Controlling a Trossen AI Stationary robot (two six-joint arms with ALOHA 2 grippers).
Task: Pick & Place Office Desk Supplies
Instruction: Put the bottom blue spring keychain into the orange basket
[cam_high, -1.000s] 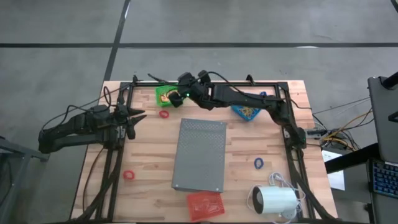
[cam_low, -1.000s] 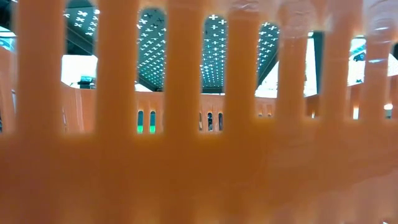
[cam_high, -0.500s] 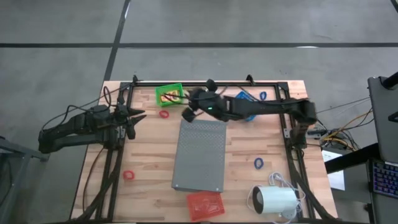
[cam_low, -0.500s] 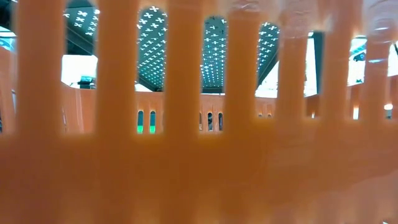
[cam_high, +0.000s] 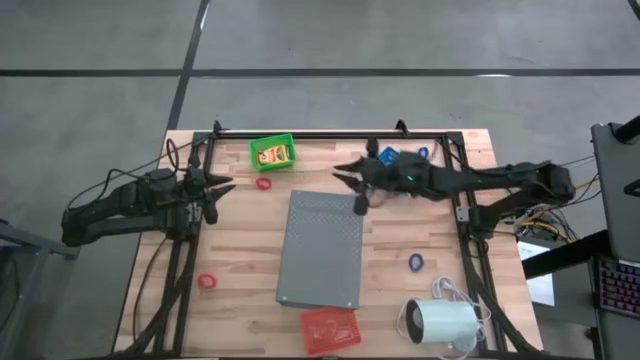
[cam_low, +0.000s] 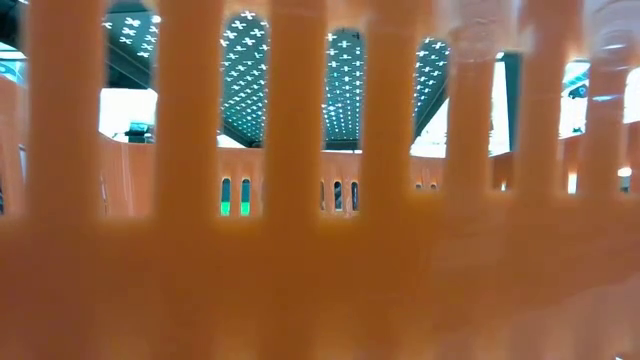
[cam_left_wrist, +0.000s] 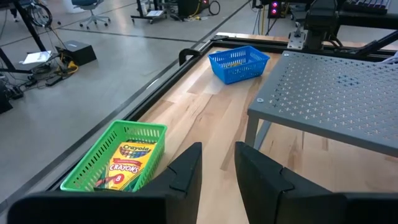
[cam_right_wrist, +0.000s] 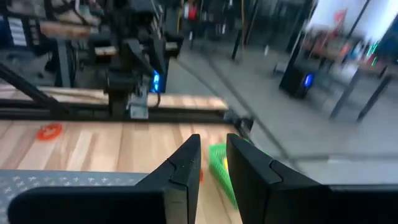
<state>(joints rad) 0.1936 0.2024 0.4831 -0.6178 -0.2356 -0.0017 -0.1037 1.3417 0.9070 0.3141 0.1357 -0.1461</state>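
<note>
A yellow crayon box lies in the green basket at the far left of the table. One red ring lies on the wood near that basket and another near the left front. One blue ring lies right of the grey slab and another lies at the far right. My right gripper hovers over the slab's far edge, pointing left, narrowly open and empty. My left gripper waits at the left edge, narrowly open and empty.
The grey perforated slab stands on legs mid-table. A blue basket sits at the far side, partly under my right arm. A red basket and a white cylinder stand at the near edge. The red basket's wall fills the low view.
My right gripper has drawn away from above the green basket, toward the table's right along the far side, sinking a little and turning from pointing down to nearly level. It now hangs over the slab's far edge. The crayon box stays in the green basket.
</note>
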